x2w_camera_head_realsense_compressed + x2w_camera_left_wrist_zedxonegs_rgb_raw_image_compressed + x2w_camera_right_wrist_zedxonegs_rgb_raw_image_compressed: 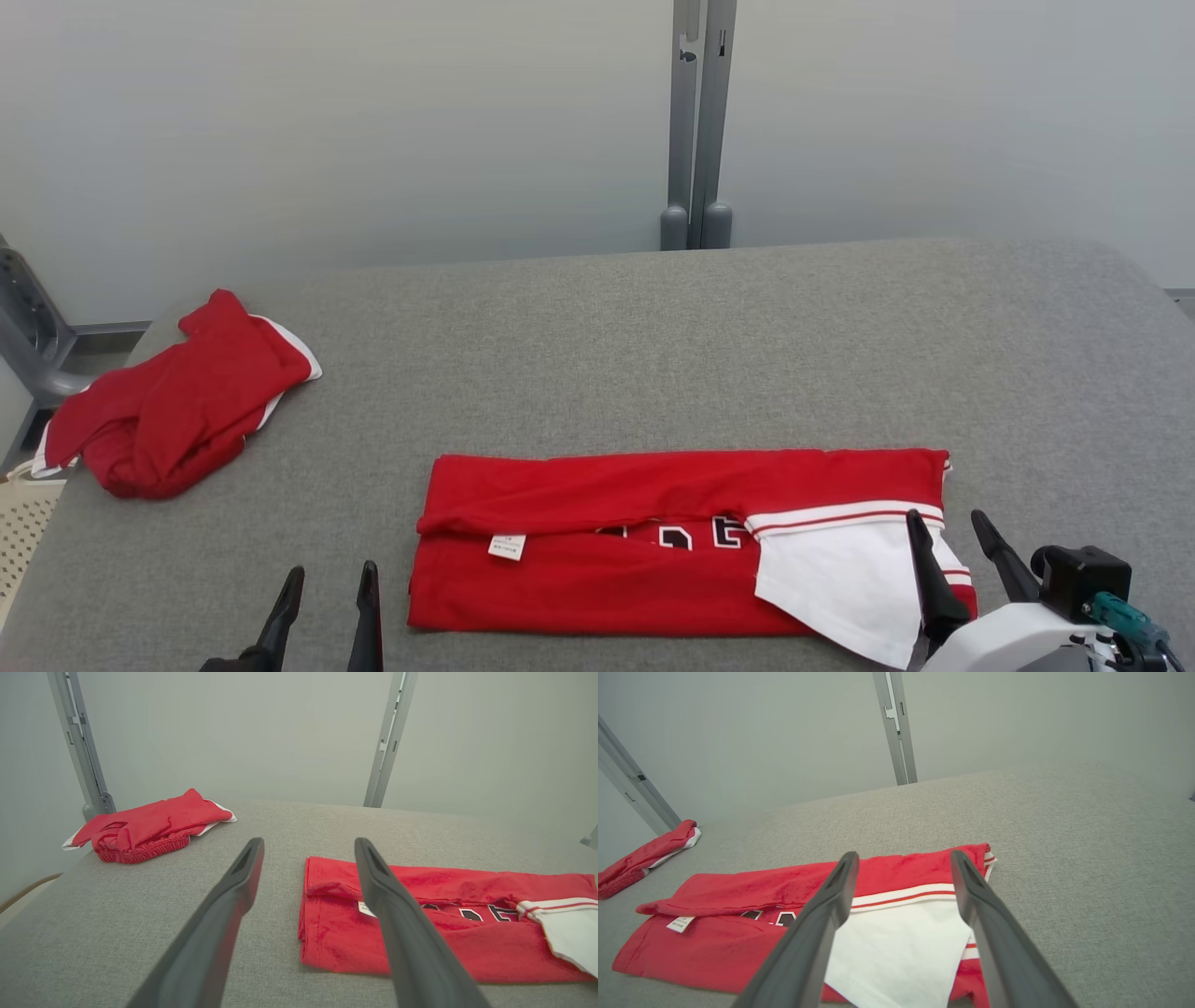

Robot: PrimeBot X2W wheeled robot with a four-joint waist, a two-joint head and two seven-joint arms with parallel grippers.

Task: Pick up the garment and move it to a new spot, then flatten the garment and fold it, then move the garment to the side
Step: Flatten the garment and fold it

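Observation:
The garment (653, 541) is a red jersey with a white sleeve and dark lettering, lying on the grey table as a long folded band near the front edge. It also shows in the left wrist view as the garment (444, 914) and in the right wrist view as the garment (784, 896). My left gripper (331, 583) stands open just left of its left end, empty. My right gripper (948, 527) is open above the white sleeve at the right end, holding nothing. The left gripper (308, 844) and the right gripper (901, 858) both show spread fingers.
A second red garment (168, 411) lies crumpled at the table's far left corner. A grey post (695, 121) stands behind the table (747, 355) against a pale wall. A metal frame (28, 327) sits at the left edge.

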